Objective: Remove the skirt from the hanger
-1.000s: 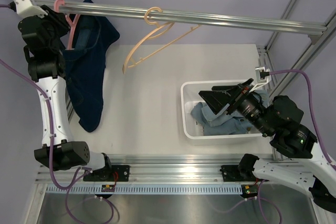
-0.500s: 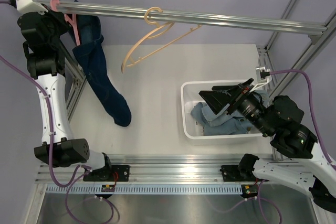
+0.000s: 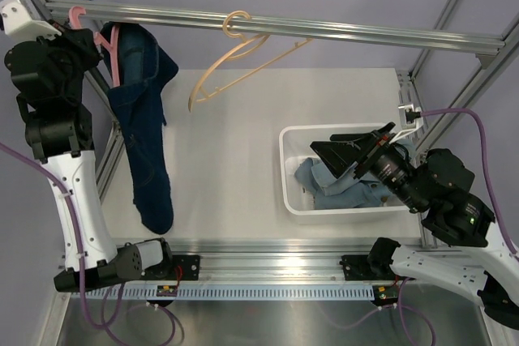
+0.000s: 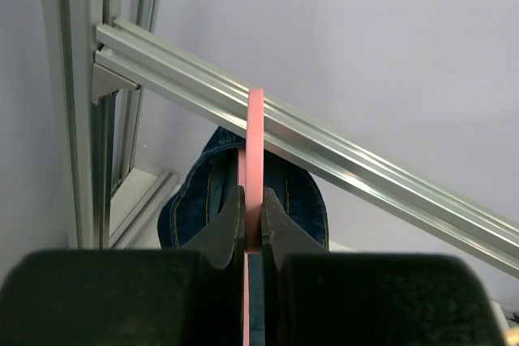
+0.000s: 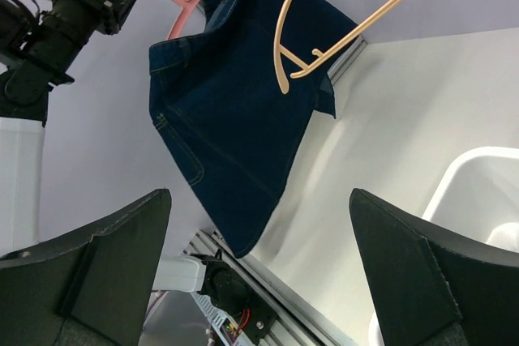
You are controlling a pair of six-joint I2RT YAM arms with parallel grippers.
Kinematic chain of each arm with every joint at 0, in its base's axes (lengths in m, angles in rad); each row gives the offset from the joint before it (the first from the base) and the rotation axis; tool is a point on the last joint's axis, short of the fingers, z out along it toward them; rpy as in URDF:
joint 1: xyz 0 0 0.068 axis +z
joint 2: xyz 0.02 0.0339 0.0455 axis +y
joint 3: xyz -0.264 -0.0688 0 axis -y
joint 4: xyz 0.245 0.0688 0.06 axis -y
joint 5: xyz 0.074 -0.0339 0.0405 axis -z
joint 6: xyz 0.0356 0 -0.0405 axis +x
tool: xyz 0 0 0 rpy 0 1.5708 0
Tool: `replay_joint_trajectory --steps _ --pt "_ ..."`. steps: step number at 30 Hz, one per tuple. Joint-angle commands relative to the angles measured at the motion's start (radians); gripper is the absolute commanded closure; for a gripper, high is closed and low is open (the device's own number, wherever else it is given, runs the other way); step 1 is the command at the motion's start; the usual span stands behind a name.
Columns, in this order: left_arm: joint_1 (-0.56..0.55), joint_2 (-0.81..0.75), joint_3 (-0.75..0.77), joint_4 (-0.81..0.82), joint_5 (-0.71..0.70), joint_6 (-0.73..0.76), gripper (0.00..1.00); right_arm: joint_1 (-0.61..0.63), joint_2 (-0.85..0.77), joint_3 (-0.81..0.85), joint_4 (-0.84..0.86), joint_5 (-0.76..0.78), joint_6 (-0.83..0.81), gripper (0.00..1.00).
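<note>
A dark blue denim skirt (image 3: 144, 119) hangs from a pink hanger (image 3: 109, 50) at the left end of the metal rail (image 3: 324, 32). My left gripper (image 3: 77, 34) is shut on the pink hanger's hook (image 4: 255, 168), just below the rail. The skirt's waist (image 4: 199, 200) shows behind the fingers. In the right wrist view the skirt (image 5: 235, 127) hangs to the left with the pink hanger (image 5: 182, 6) above it. My right gripper (image 3: 340, 151) is open and empty over the white bin (image 3: 285, 169).
An empty beige hanger (image 3: 235, 58) hangs mid-rail and also shows in the right wrist view (image 5: 324, 22). The white bin holds light blue clothes (image 3: 340, 188). Frame posts (image 3: 454, 87) stand at the right and left.
My left arm has shifted left and up with the pink hanger. The skirt swung from spread out, to a narrow diagonal, and now hangs straighter down. The right arm has barely moved.
</note>
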Motion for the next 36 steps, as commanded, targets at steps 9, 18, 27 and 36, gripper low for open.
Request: replay_joint_trajectory --steps 9,18,27,36 --pt "0.001 -0.299 -0.165 0.033 0.071 -0.065 1.0 0.005 0.038 0.082 -0.083 -0.034 -0.011 0.01" --pt "-0.027 -0.591 -0.188 -0.261 0.031 -0.042 1.0 0.005 0.199 0.261 -0.255 -0.218 0.026 0.01" --pt "-0.028 -0.62 -0.097 -0.432 0.106 -0.117 1.0 -0.002 0.283 0.367 -0.314 -0.391 0.052 0.01" --pt "-0.028 -0.666 -0.212 -0.354 0.334 -0.282 1.0 -0.001 0.431 0.404 -0.026 -0.668 0.196 0.03"
